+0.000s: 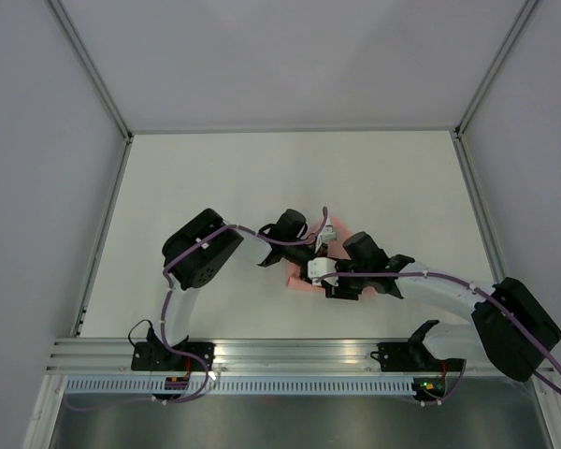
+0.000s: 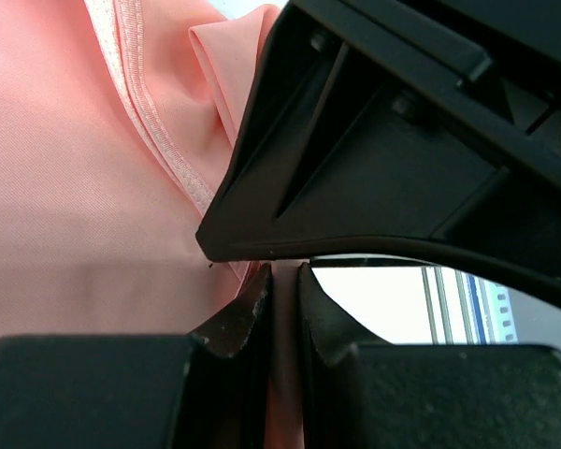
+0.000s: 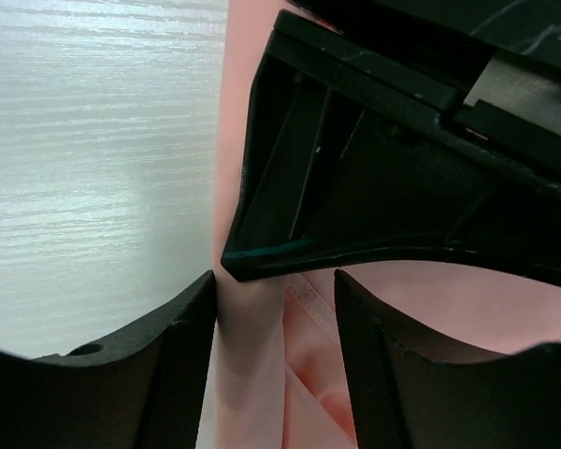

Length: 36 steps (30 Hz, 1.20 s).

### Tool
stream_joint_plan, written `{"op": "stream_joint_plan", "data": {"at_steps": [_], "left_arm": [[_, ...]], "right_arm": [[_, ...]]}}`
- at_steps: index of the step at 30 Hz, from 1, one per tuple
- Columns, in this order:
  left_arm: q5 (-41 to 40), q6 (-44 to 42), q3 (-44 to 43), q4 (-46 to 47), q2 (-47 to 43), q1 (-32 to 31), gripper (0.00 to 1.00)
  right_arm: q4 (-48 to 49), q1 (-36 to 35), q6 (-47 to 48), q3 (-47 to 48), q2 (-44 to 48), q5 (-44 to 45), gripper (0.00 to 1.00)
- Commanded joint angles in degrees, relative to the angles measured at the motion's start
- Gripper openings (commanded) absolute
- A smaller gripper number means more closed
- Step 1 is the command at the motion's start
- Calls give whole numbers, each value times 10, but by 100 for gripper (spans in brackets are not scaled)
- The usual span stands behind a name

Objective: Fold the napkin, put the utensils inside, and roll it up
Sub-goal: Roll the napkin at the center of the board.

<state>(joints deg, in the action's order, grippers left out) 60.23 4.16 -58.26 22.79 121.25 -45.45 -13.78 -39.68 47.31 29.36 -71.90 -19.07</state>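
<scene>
At the near edge of the table, two robot arms rise from a metal rail and reach inward, the left arm and the right arm meeting over a bunched, salmon-pink napkin that lies around the middle of the white surface. The left end effector has its fingers pressed almost together, pinching a fold of the napkin between the tips. Just beyond that pinch, the wrist view shows a stitched hem running diagonally across the smooth cloth, with a loose fold curling above it. The right end effector stands with its jaws spread, straddling a strip of the napkin along the cloth's edge without squeezing it. The two black end effectors sit so close that each fills the upper part of the other's wrist view. Farther back, bare table stretches to the pale enclosure walls.
</scene>
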Motion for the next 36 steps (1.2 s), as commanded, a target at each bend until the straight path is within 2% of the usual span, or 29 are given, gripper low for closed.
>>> {"op": "stream_joint_plan", "data": {"at_steps": [1, 4, 6, 8, 9, 11, 17, 21, 25, 29, 33, 36], "left_arm": [[-74, -11, 34, -110, 50, 2, 2], [-77, -7, 34, -108, 47, 3, 6], [-84, 0, 36, -101, 41, 5, 16], [-84, 20, 42, -88, 31, 10, 22], [-86, 27, 50, -68, 16, 12, 25], [-85, 42, 57, -50, -2, 19, 27], [-90, 76, 65, -12, -68, 34, 33], [-83, 99, 62, 12, -94, 42, 43], [-101, 103, 62, 16, -116, 49, 41], [-153, 138, 91, 88, -152, 76, 41], [-199, 177, 147, 157, -209, 121, 40], [-269, 175, 190, 192, -287, 147, 38]], "right_arm": [[39, -6, -8, -7, -9, 29, 58], [42, -7, -11, -10, -20, 28, 50], [39, -7, -12, -10, -30, 22, 38], [33, -7, -11, -8, -36, 16, 26], [29, -7, -10, -6, -45, 10, 24], [13, -7, -8, 3, -54, 3, 18], [-38, -5, 0, 37, -96, -30, 14], [-83, 2, 14, 68, -146, -56, 12], [-114, 12, 23, 89, -173, -80, 11], [-145, 34, 32, 118, -193, -105, 11], [-178, 49, 47, 142, -223, -126, 11], [-218, 61, 59, 169, -247, -147, 11]]}}
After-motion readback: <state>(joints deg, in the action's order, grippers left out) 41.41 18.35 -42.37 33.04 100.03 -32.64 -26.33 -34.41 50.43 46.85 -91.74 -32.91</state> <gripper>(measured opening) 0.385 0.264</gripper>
